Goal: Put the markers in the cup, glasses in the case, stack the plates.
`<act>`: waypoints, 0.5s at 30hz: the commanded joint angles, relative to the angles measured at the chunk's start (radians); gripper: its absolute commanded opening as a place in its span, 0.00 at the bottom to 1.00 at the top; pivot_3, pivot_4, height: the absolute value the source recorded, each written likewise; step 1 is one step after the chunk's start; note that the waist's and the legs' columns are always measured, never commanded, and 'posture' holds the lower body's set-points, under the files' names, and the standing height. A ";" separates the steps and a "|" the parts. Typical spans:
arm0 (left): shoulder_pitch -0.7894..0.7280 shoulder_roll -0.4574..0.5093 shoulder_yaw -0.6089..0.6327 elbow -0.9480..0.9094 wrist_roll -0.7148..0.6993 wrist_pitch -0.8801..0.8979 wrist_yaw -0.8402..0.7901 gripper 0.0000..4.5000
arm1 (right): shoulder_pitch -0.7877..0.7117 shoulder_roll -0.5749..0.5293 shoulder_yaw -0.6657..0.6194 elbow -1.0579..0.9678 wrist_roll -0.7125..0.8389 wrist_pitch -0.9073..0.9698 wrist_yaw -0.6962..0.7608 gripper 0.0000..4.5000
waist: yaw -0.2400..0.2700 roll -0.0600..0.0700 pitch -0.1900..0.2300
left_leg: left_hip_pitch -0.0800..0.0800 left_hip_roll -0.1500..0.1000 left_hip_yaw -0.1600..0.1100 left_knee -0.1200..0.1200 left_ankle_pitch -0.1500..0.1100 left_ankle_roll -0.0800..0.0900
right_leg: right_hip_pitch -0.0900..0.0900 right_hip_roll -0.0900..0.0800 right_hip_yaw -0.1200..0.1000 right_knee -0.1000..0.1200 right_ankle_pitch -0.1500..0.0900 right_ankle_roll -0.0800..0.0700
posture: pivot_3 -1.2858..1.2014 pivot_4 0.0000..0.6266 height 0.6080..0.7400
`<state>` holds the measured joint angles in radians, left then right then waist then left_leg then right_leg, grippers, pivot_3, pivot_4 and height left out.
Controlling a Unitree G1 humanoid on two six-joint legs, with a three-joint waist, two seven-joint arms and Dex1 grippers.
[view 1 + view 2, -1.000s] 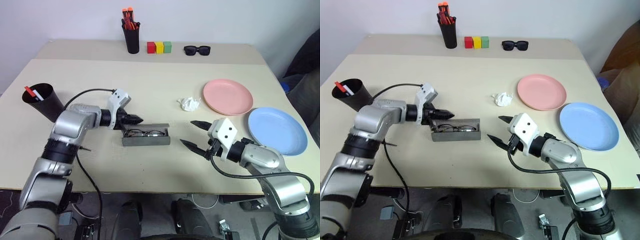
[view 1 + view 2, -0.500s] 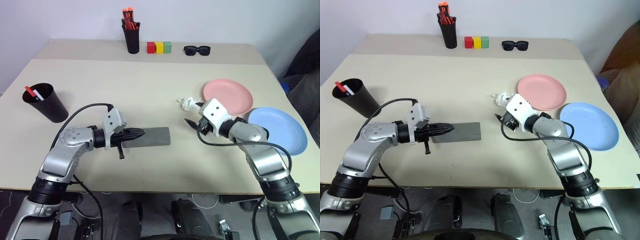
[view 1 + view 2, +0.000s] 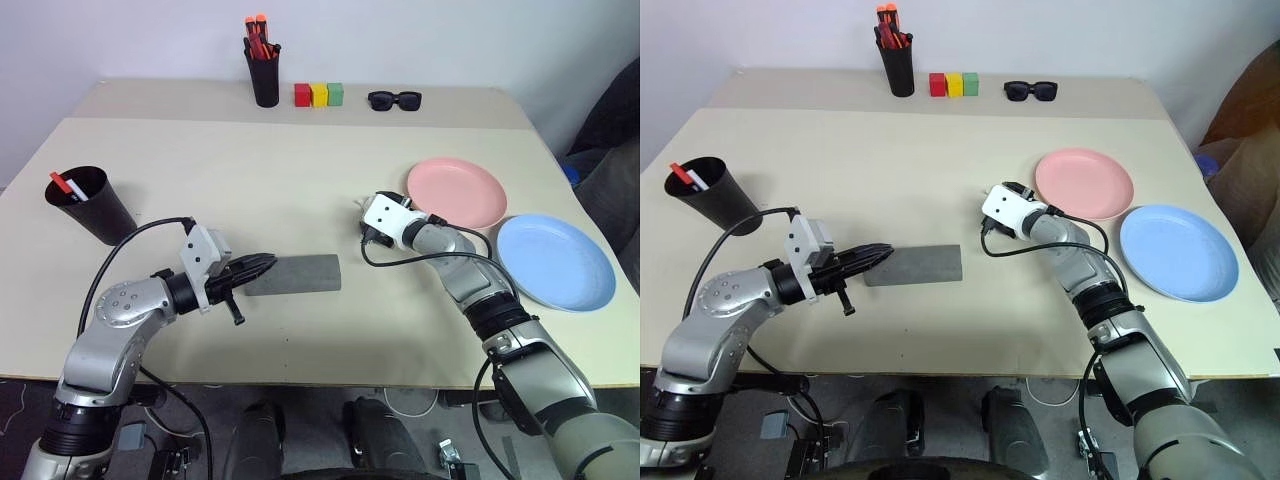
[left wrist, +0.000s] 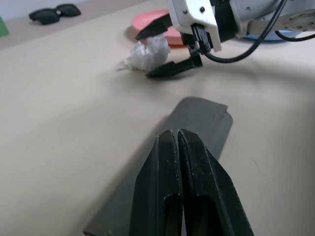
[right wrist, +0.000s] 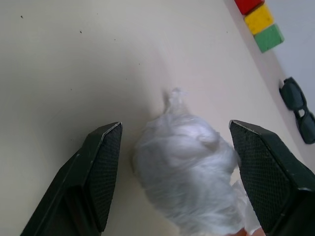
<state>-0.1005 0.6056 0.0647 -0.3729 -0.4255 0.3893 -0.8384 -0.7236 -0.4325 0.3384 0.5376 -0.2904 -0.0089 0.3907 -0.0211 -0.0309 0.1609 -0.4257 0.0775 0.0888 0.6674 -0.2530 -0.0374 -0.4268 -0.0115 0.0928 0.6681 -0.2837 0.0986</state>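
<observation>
A beige table (image 3: pixel 300 180) stands against a pale wall. Along its far edge sit a straight black pen holder (image 3: pixel 264 78) with orange-red pens, three small blocks (image 3: pixel 318 95) in red, yellow and green, and chunky black sunglasses (image 3: pixel 394 99).

Near the robot's left edge of the table stands the black tapered cup (image 3: pixel 95 206), with the markers (image 3: pixel 67 187) poking out at its rim; one is red, the other pale. The grey glasses case (image 3: pixel 300 274) lies closed in the middle of the table, and the glasses cannot be seen. The left gripper (image 3: pixel 262 264) is clenched, its two black fingers (image 4: pixel 182 191) pressed together, with the tips at the case's near end; the left wrist view looks along them over the closed lid.

On the right side, the pink plate (image 3: pixel 456 192) and the light blue plate (image 3: pixel 556 261) lie side by side, not stacked, their rims close together. A crumpled white wad (image 5: pixel 189 174) of paper or plastic lies just beside the pink plate. The right gripper (image 5: pixel 179 172) is spread wide with nothing held, one finger on each side of the wad and apart from it.
</observation>
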 commanded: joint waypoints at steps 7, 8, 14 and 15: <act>0.024 0.010 0.046 -0.091 -0.045 0.025 0.034 0.02 | 0.096 -0.144 -0.146 -0.283 0.067 0.095 0.140 0.79 | 0.008 0.000 0.000 | 0.000 0.000 0.000 0.000 0.000 0.000 | 0.000 0.000 0.000 0.000 0.000 0.000 | 0.52 0.24 0.87; 0.023 0.010 0.043 -0.095 -0.051 0.027 0.033 0.02 | 0.119 -0.179 -0.153 -0.298 0.056 0.103 0.153 0.79 | 0.007 0.000 0.000 | 0.000 0.000 0.000 0.000 0.000 0.000 | 0.000 -0.001 0.000 0.000 0.000 0.000 | 0.52 0.24 0.87; 0.000 0.009 0.008 -0.077 -0.042 0.026 0.025 0.02 | 0.144 -0.248 -0.167 -0.224 0.015 0.139 0.139 0.79 | -0.006 0.001 0.000 | 0.001 0.000 0.001 0.000 0.000 0.000 | 0.000 0.000 0.001 0.000 0.000 -0.001 | 0.52 0.24 0.87; -0.007 0.008 0.001 -0.072 -0.039 0.024 0.023 0.02 | 0.135 -0.244 -0.165 -0.188 0.007 0.141 0.129 0.79 | -0.009 0.001 0.000 | 0.001 0.000 0.000 0.000 0.000 0.000 | 0.000 0.000 0.001 0.000 0.000 0.000 | 0.52 0.24 0.87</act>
<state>-0.0927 0.6076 0.0696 -0.4333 -0.4649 0.4249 -0.8076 -0.5639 -0.6664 0.1898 0.3313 -0.2697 0.1303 0.5371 -0.0305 -0.0300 0.1610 -0.4243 0.0776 0.0891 0.6672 -0.2531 -0.0374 -0.4264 -0.0110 0.0935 0.6680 -0.2839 0.0983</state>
